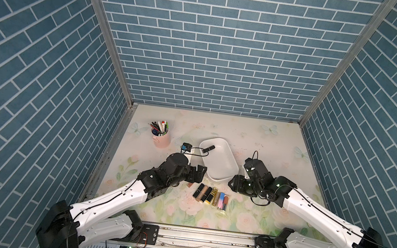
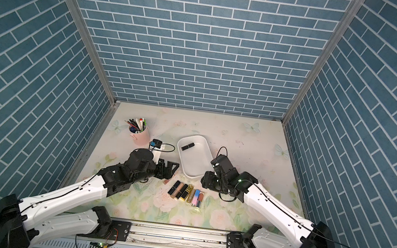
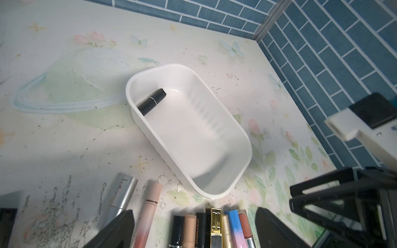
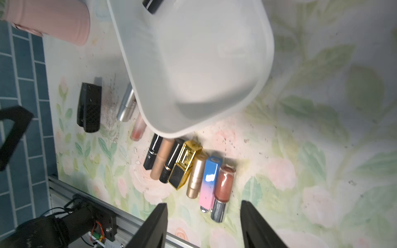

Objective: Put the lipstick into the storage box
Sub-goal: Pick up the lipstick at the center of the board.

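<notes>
**A:** Status?

**B:** One in. You've got a black cylindrical lipstick (image 3: 152,101) lying inside the shallow white plastic storage box (image 3: 193,139), at its far end, centre-left of the left wrist frame. The rest of the box is bare.

**A:** What's left?

**B:** Nine by my count. There's a row of seven lipstick tubes (image 4: 189,169) side by side on the floral table (image 4: 311,171), just off the box's near end, centre of the right wrist frame. Add a silver metallic tube (image 3: 123,193) and a pale pink plastic tube (image 3: 151,206), lower left of the left wrist frame. Early days, I'd say.

**A:** Claws?

**B:** Your left gripper (image 2: 168,167) is spread wide and empty, just left of the box's near end. Your right gripper (image 4: 203,203) is spread too, with nothing pinched, near the right end of the row.

**A:** Any view gaps?

**B:** Both top views hide the silver tube under the left gripper and show only a bit of the pale pink one. Both wrist views show the pair. The box's ridged base reads only in the left wrist view. Pens in the pink cylindrical pen cup (image 1: 161,138) show only from the top, upper left of the table. The right wrist view catches just the cup's side.
</notes>
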